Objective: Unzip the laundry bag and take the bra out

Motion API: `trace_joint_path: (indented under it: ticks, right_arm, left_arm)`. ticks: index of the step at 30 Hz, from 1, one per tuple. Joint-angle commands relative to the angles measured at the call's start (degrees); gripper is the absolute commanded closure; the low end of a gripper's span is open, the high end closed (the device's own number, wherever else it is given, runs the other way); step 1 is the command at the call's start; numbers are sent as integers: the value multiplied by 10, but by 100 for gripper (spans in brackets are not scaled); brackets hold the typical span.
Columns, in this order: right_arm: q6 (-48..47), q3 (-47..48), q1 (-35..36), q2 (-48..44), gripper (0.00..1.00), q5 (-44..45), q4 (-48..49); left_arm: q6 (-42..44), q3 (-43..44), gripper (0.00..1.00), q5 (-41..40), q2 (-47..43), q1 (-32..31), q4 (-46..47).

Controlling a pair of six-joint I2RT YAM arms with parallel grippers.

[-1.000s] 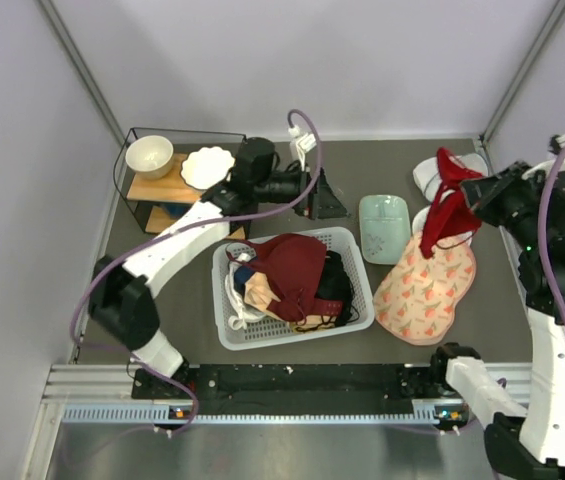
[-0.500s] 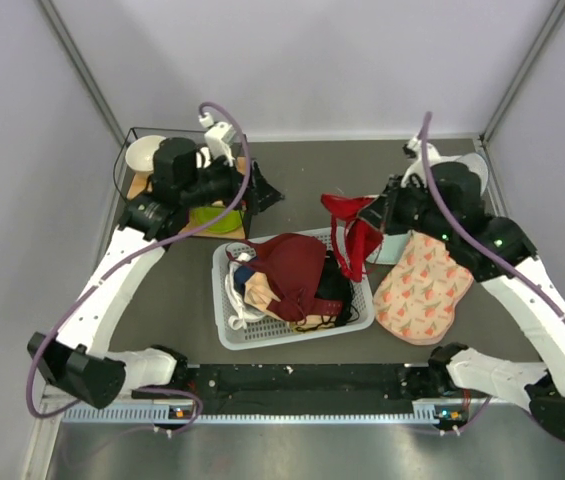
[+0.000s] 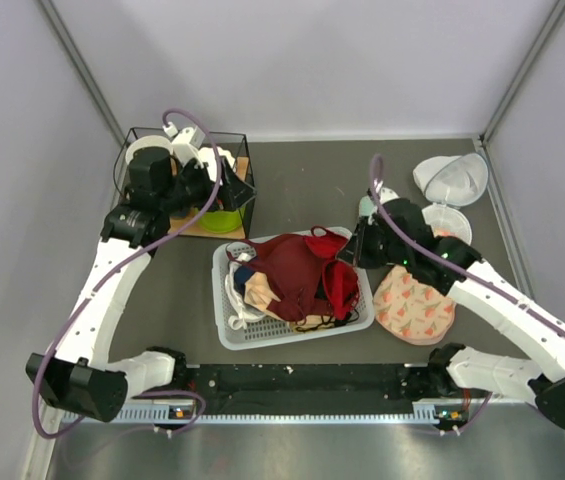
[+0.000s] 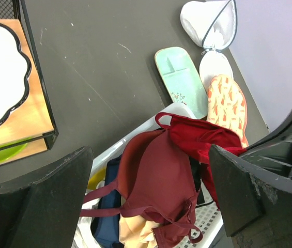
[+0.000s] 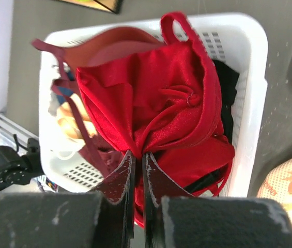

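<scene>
The laundry bag (image 3: 414, 303), a white mesh pouch, lies on the table behind and to the right of the white basket (image 3: 224, 330); it also shows in the left wrist view (image 4: 228, 103). The bright red bra (image 3: 337, 280) hangs down into the basket's right side, over a black garment. My right gripper (image 3: 354, 250) is shut on a fold of the bra (image 5: 156, 98), with the fingertips (image 5: 130, 165) pinching the red fabric above the basket. My left gripper (image 3: 237, 190) is open and empty, high up by the wire shelf; its view looks down on the basket (image 4: 148, 155).
The basket holds a maroon garment (image 3: 292, 265), a black one and paler pieces. A mint-green tray (image 4: 179, 77) lies behind the basket. The white mesh laundry bag lies at the back right. A black wire shelf (image 3: 177, 190) with a bowl and a plate stands at the back left.
My right gripper has carried the red bra left from above the pouch and down onto the basket. My left arm has drawn back left to the wire shelf.
</scene>
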Motion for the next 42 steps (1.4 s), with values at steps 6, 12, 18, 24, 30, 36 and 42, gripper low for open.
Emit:
trace_joint_path:
  ticks: [6, 12, 18, 24, 30, 36, 42]
  right_arm:
    - [57, -101, 11, 19, 100, 20, 116]
    - [51, -120, 13, 78, 100, 14, 135]
    - [45, -145, 20, 122, 100, 29, 159]
    - [41, -156, 35, 131, 100, 29, 163]
    - [37, -155, 52, 57, 100, 89, 142]
    - [15, -87, 52, -4, 51, 116, 62]
    - [9, -21, 52, -27, 17, 123, 13]
  left_arm:
    - [-39, -29, 1, -18, -47, 4, 65]
    - [-46, -26, 1, 16, -46, 4, 62]
    - [-40, -30, 1, 22, -54, 4, 61]
    - [-47, -28, 1, 37, -46, 4, 67]
    - [-45, -25, 1, 36, -41, 4, 69]
    - [-53, -22, 1, 43, -34, 4, 81]
    - [-66, -20, 1, 54, -22, 4, 101]
